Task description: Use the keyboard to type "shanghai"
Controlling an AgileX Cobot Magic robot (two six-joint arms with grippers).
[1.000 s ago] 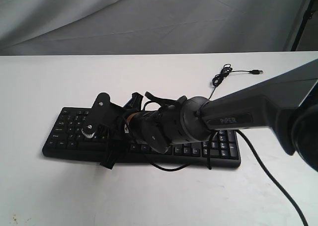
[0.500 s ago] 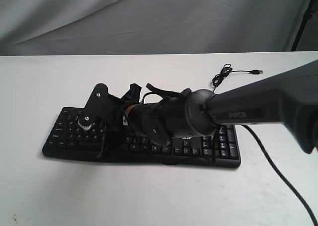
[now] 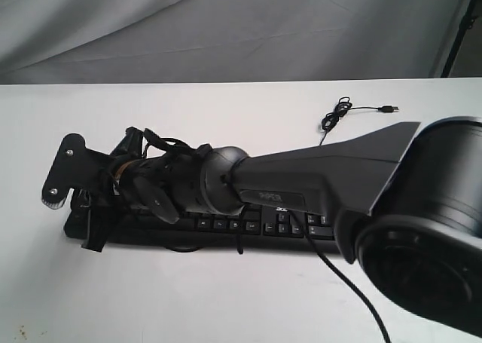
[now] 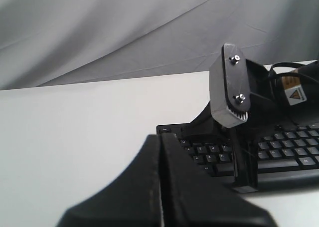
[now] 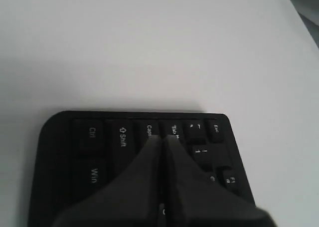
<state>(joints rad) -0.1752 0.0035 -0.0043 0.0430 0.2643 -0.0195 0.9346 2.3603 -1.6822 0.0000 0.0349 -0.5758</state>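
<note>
The black keyboard point(image 3: 286, 226) lies across the white table, its left half hidden under my right arm. My right gripper point(image 3: 94, 241) has reached across to the keyboard's left end, its fingers shut and pointing down with nothing held. In the right wrist view that gripper point(image 5: 162, 138) lines up with the Caps and Tab keys of the keyboard point(image 5: 119, 132); whether it touches a key I cannot tell. My left gripper point(image 4: 160, 135) is shut and empty, well above the table beside the left end of the keyboard point(image 4: 299, 157), facing the right gripper point(image 4: 244, 184). It is out of the exterior view.
The keyboard's thin cable point(image 3: 335, 117) coils behind it, with the plug point(image 3: 389, 109) loose on the table. A black arm cable point(image 3: 354, 283) trails over the table's front right. A grey cloth backdrop point(image 3: 226, 26) hangs behind the white table point(image 3: 226, 298).
My right arm has swept left along the keyboard, from its middle-left keys to its left end. The gripper stays shut.
</note>
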